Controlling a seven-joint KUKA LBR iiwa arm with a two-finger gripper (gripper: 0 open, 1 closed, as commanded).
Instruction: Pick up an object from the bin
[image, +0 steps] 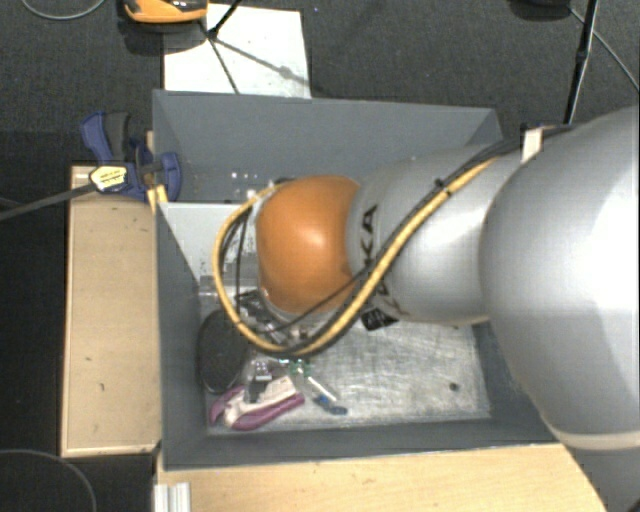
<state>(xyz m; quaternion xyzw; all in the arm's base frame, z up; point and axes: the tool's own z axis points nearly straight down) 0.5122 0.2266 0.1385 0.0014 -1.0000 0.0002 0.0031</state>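
Observation:
My gripper (262, 372) reaches down under the orange cover into the bin's front left corner. Directly below it lies a purple and pink object (256, 409), long and flat, against the front wall. A black oval object (217, 353) rests just left of the gripper, close to the left wall. To the right of the gripper lies a small green and blue item (318, 387), thin and pen-like. The gripper appears to touch the top of the purple and pink object, but the contact is partly hidden.
The arm and its orange cover hang over the middle of the bin and hide much of the floor. Bare grey floor stretches to the right of the small items, up to the right wall.

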